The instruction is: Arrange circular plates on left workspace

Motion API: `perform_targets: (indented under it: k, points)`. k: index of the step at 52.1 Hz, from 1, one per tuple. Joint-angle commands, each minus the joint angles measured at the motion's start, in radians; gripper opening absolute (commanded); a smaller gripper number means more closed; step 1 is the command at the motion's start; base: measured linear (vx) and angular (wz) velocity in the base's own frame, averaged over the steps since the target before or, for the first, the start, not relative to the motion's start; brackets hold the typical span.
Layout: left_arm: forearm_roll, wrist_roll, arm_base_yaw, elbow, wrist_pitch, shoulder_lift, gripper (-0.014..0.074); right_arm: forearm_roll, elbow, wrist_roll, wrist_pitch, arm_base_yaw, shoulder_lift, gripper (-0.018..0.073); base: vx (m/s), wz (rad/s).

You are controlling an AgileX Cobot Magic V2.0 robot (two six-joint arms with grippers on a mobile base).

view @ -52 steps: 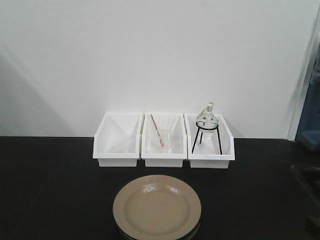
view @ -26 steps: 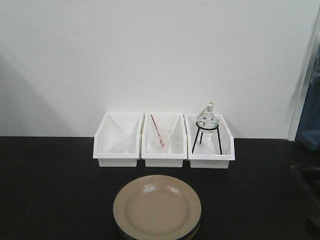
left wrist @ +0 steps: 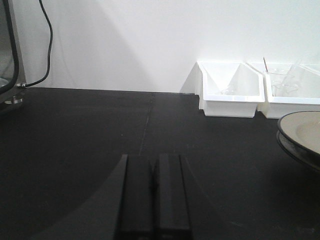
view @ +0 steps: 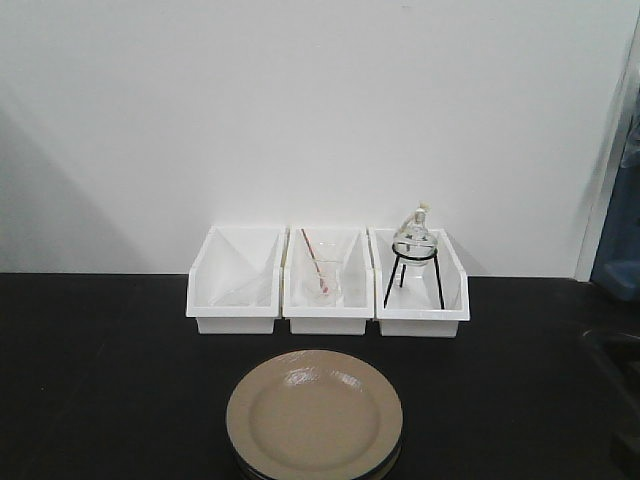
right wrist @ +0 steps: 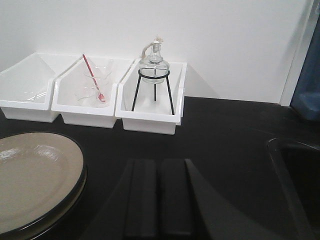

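1. From my remote station, the two round beige dinner plates with dark glossy edges (view: 314, 415) sit stacked at the near middle of the matte black counter (view: 100, 380), only the lower plate's rim showing under the top one.
2. Behind the stack, three white rectangular plastic bins stand side by side against the white wall (view: 300, 110), touching one another.
3. The left white bin (view: 234, 280) shows only a faint clear item I cannot make out.
4. The middle white bin (view: 327, 282) holds a clear glass beaker (view: 324, 277) with a red-tipped stirring rod (right wrist: 92, 76) leaning in it.
5. The right white bin (view: 419, 285) holds a black wire tripod stand (view: 413, 272) carrying a clear glass alcohol burner with a wick (view: 413, 234).
6. My left gripper (left wrist: 152, 197) hangs low over bare counter well left of the plates, its black fingers pressed together with nothing between them.
7. My right gripper (right wrist: 159, 197) sits just right of the plate stack, fingers likewise closed on nothing.
8. A recessed black sink basin (right wrist: 295, 180) lies at the counter's right end.
9. A black cable (left wrist: 46, 45) hangs down the wall at far left.
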Motion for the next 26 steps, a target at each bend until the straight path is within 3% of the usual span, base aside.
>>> perform_targets:
  k: [1, 4, 7, 12, 16, 19, 23, 26]
  points:
    - [0.0, -0.01, -0.007, 0.019, -0.081, -0.016, -0.0001, 0.003, -0.031, -0.014, -0.041, -0.003, -0.006, -0.0004, 0.0, 0.0]
    - [0.0, -0.01, -0.007, 0.019, -0.081, -0.016, -0.0001, -0.019, -0.031, -0.015, -0.047, -0.003, -0.001, -0.0004, 0.0, 0.0]
    - [0.0, -0.01, -0.007, 0.019, -0.081, -0.016, -0.0001, -0.12, -0.031, 0.048, -0.031, -0.002, 0.004, -0.0004, 0.0, 0.0]
    - [0.0, -0.01, -0.007, 0.019, -0.081, -0.016, -0.0001, -0.429, -0.031, 0.338, 0.042, -0.001, -0.026, -0.0004, 0.0, 0.0]
    - [0.0, -0.01, -0.007, 0.019, -0.081, -0.016, -0.0001, -0.751, -0.004, 0.684, 0.057, -0.001, -0.083, -0.0004, 0.0, 0.0]
    - [0.0, -0.01, -0.007, 0.019, -0.081, -0.016, -0.0001, -0.932, 0.051, 0.904, 0.029, -0.004, -0.15, -0.0004, 0.0, 0.0]
    - [0.0, -0.01, -0.007, 0.019, -0.081, -0.016, -0.0001, -1.096, 0.166, 1.092, -0.031, -0.004, -0.265, -0.0004, 0.0, 0.0]
    - [0.0, -0.01, -0.007, 0.019, -0.081, -0.016, -0.0001, -1.12, 0.264, 1.115, -0.085, -0.004, -0.357, -0.0004, 0.0, 0.0]
